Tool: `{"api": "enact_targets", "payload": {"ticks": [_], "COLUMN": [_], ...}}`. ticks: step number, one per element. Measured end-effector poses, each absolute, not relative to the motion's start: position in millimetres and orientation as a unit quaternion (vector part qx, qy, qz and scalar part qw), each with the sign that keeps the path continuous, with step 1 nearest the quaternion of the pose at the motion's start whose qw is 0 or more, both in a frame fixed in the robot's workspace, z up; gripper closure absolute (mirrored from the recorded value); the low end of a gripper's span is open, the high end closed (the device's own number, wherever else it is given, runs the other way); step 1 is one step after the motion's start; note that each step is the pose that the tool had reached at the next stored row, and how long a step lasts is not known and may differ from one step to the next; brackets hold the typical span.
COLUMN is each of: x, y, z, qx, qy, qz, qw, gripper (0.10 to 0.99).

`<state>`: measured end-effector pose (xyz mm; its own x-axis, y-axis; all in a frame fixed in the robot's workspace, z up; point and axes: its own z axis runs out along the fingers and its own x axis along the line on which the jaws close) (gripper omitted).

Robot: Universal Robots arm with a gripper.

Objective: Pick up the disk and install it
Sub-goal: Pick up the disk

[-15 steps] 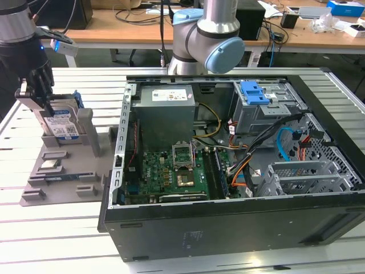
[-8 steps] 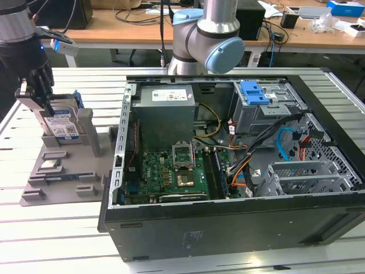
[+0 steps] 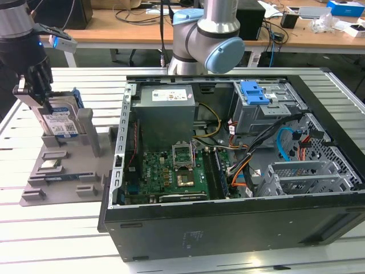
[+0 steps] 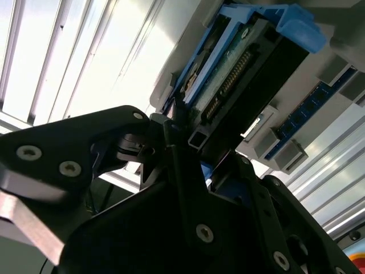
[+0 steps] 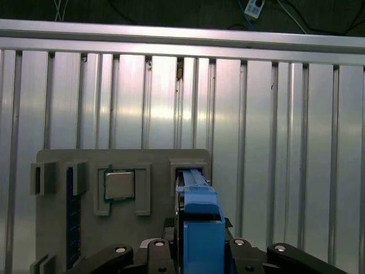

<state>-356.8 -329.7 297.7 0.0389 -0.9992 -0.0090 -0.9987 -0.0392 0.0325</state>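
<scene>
The fingers [image 5: 149, 251] are clamped on the disk [image 3: 61, 123], one on each flat side near its top edge, with the blue carrier frame poking out between them in the first wrist view. The gripper [image 3: 35, 94] sits at the exterior view's far left. The disk stands on edge, leaning a little, with its lower end down in the slot of the grey holder tray [image 3: 63, 171].

My take: this is the lift-out. The trick is pulling along the slot's own line so the frame doesn't snag on the tray walls, and keeping the grip square so the disk can't pivot.

A processor chip [image 5: 120, 185] sits in the next pocket of the tray. The open computer case [image 3: 228, 228] lies close beside it to the right on the slatted surface [image 3: 57, 228].
</scene>
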Motion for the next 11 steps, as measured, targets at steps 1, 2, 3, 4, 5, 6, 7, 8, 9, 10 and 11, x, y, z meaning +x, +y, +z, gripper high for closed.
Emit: {"api": "enact_targets", "payload": {"ticks": [1, 2, 3, 4, 5, 6, 7, 8, 9, 10, 11], "x": [-357, -357, -357, -357, -357, -357, -357, -357, -357, -357, -357], "y": [-330, -330, -330, -330, -330, -330, -330, -330, -330, -330, -330], "z": [299, 301, 302, 304, 305, 308, 309, 311, 314, 316, 318], "qx": [0.721, 0.721, 0.721, 0.721, 0.721, 0.721, 0.721, 0.721, 0.721, 0.721, 0.721], "qy": [-0.693, -0.693, -0.693, -0.693, -0.693, -0.693, -0.693, -0.693, -0.693, -0.693, -0.693], "qz": [-0.015, -0.014, -0.015, -0.015, -0.015, -0.015, -0.015, -0.015, -0.014, -0.015, -0.015], "qw": [0.009, 0.009, 0.009, 0.009, 0.009, 0.009, 0.009, 0.009, 0.009, 0.009, 0.009], "gripper": [0.718, 0.718, 0.718, 0.718, 0.718, 0.718, 0.718, 0.718, 0.718, 0.718, 0.718]}}
